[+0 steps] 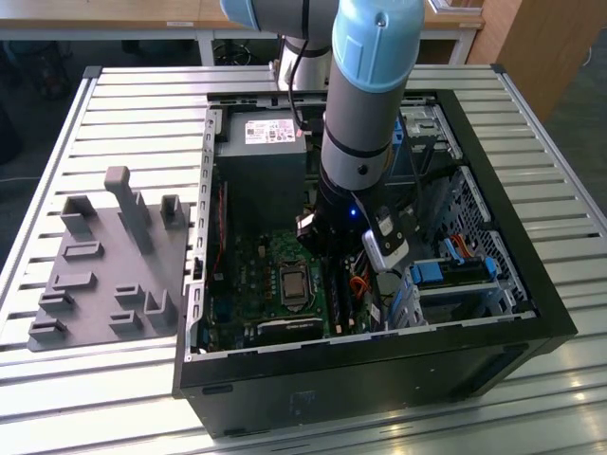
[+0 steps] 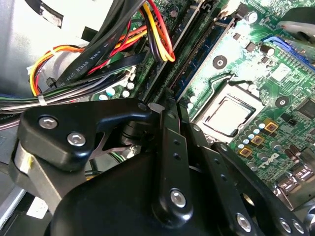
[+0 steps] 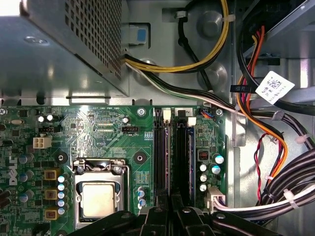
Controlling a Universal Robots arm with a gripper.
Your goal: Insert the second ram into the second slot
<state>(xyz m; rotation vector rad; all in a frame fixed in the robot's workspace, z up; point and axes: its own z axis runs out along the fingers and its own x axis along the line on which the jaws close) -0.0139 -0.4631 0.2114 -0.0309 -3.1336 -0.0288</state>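
My gripper (image 1: 353, 268) is down inside the open computer case (image 1: 531, 313), right over the two memory slots beside the processor socket (image 3: 97, 199). Its black fingers (image 3: 162, 212) stand apart with a gap showing. In the second wrist view a long thin blue ram (image 2: 198, 58) lies seated along a slot, running away from my fingertips (image 2: 170, 147). In the first wrist view the two slots (image 3: 161, 147) run side by side, and the ram (image 3: 182, 150) shows as a dark strip in one. My gripper's tip (image 3: 170, 204) sits at the near end of these slots.
The grey power supply (image 3: 59, 44) and bundles of coloured cables (image 3: 256, 123) crowd the case around the slots. Blue drive brackets (image 1: 446, 272) sit at the exterior view's right. A grey fixture plate (image 1: 104, 275) lies on the slatted table at that view's left.
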